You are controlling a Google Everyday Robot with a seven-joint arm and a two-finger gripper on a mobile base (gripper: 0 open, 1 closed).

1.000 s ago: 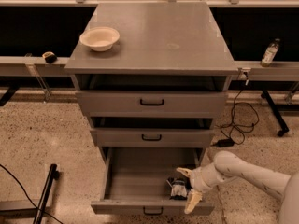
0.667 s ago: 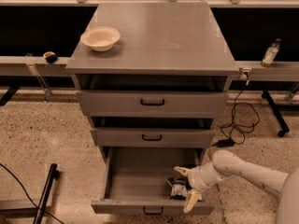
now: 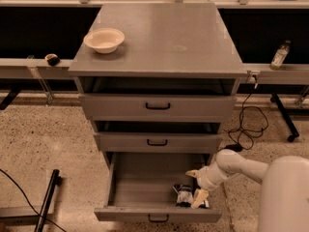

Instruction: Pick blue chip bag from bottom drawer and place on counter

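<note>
Camera view: I've got the gripper [image 3: 195, 185] down inside the bottom drawer [image 3: 140, 190], at its right front corner, arm reaching in from the right. The pincer looks released, its two pale fingers spread apart, one higher and one low by the drawer front. The blue chip bag [image 3: 183, 196] lies on the drawer floor at the front right, just beside the lower finger. I can't tell if they touch, and it's not grasped as far as I see. Risks from here: the bag is crinkly foil, so closing off-centre could pinch only an edge and let it slip on the lift. The bag also sits tight to the front wall, so a finger could jam there or shove the bag into the corner. Coming up, the wrist could clip the middle drawer [image 3: 157, 141], which overhangs the rear of the open one. Containers: the bottom drawer is pulled out and holds only the bag, as far as I see. The middle drawer and top drawer [image 3: 158, 106] are pushed in, contents hidden. The counter [image 3: 169, 37] carries a cream bowl [image 3: 104, 39] at its left, which looks empty.
</note>
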